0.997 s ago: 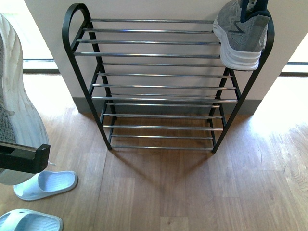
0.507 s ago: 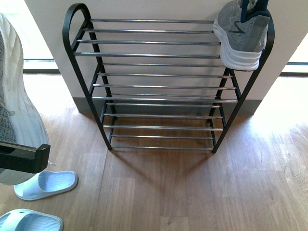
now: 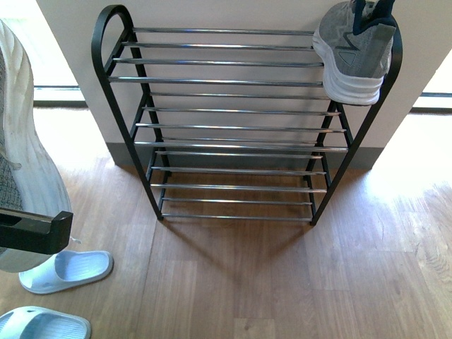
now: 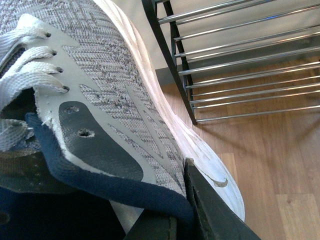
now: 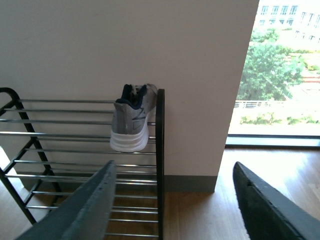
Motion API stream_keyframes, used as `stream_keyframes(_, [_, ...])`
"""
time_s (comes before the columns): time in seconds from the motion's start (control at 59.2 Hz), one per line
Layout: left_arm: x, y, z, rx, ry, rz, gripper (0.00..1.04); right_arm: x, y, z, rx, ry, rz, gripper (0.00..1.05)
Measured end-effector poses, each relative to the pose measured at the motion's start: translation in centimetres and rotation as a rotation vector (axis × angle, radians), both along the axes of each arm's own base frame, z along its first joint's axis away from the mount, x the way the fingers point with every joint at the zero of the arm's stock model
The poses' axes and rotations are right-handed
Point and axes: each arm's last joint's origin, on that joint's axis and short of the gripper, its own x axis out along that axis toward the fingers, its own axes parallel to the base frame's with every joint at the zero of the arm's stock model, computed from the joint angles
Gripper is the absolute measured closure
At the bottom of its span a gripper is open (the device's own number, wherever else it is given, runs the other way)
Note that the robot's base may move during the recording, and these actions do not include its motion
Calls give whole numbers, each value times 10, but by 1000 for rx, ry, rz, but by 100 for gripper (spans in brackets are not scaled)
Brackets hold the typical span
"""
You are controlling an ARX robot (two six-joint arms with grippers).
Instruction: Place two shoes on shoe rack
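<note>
the wood floor (image 3: 282,282) is big and brown. the shoe rack (image 3: 233,127) stands on it against a white wall (image 3: 212,10) and has rows of thin silver bars. one grey shoe (image 3: 357,53) sits on the top row at the right end, heel toward us. the other grey shoe (image 4: 115,90) is held up to the left of the rack, well apart from it. the left gripper (image 4: 187,215) pinches its dark blue heel edge. the right gripper (image 5: 172,165) points at the rack with its fingers spread wide. two pale blue slippers (image 3: 67,270) lie on the floor by the held shoe.
</note>
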Motion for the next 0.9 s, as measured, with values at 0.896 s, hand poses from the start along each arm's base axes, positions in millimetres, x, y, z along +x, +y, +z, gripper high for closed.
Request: stream_keyframes(0.896, [84, -43, 45, -156, -55, -140, 103, 0, 0, 0, 0, 0, -3, 9])
